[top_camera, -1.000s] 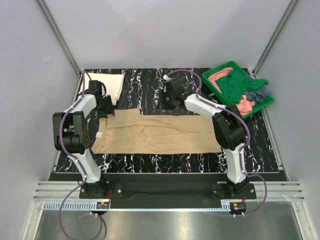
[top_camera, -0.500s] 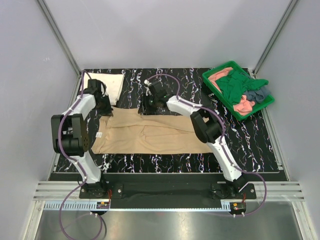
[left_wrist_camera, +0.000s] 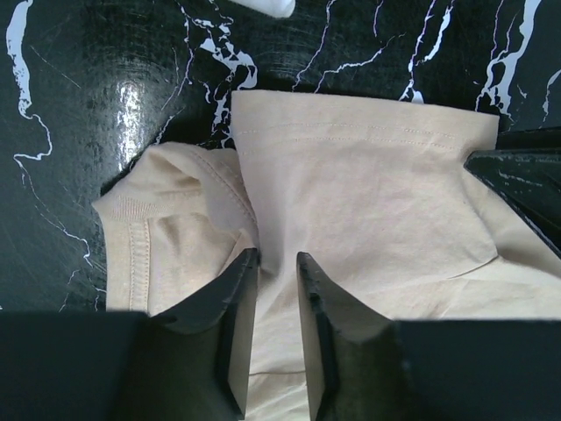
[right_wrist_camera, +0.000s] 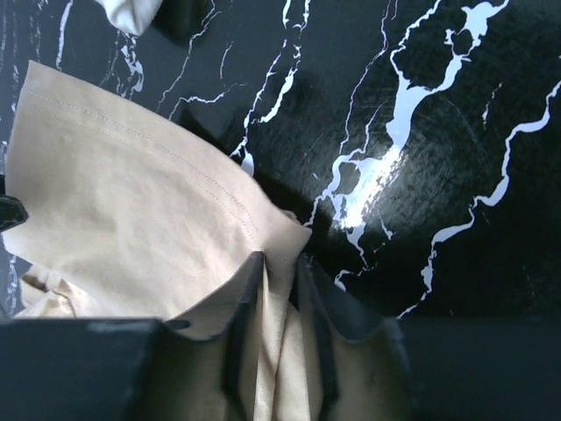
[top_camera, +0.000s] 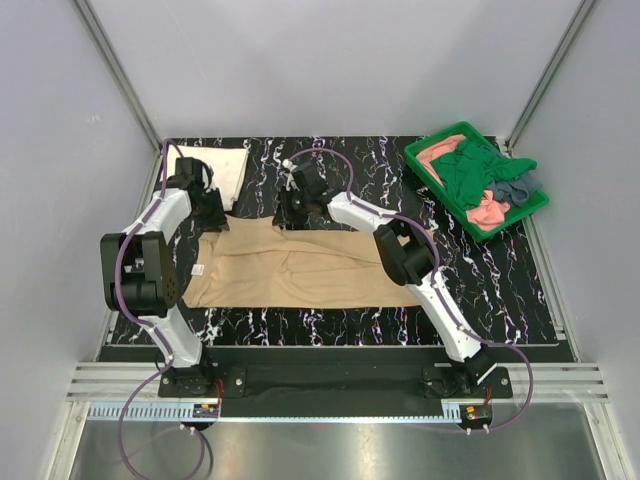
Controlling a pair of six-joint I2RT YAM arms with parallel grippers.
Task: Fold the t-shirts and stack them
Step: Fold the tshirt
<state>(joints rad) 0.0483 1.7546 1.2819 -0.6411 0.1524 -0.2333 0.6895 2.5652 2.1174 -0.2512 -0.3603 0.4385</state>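
Note:
A tan t-shirt (top_camera: 300, 270) lies flat on the black marbled mat, its right end partly hidden under my right arm. My right gripper (top_camera: 288, 213) is at the shirt's far edge, left of centre. In the right wrist view this gripper (right_wrist_camera: 280, 261) is shut on a pinched corner of the tan t-shirt (right_wrist_camera: 114, 193). My left gripper (top_camera: 213, 215) sits at the shirt's far left corner. Seen from the left wrist, this gripper (left_wrist_camera: 276, 259) stands narrowly open over the tan cloth (left_wrist_camera: 368, 193), gripping nothing. A folded cream-white t-shirt (top_camera: 222, 167) lies at the back left.
A green tray (top_camera: 430, 145) at the back right holds a dark green t-shirt (top_camera: 472, 168), a salmon-pink one (top_camera: 487, 212) and a grey-blue one (top_camera: 515, 190), heaped loosely. Grey walls close in both sides. The right arm reaches diagonally over the tan shirt.
My right gripper has swung left along the far edge, the tan shirt's right end staying where it was. The left gripper stayed at its corner, closing and then reopening.

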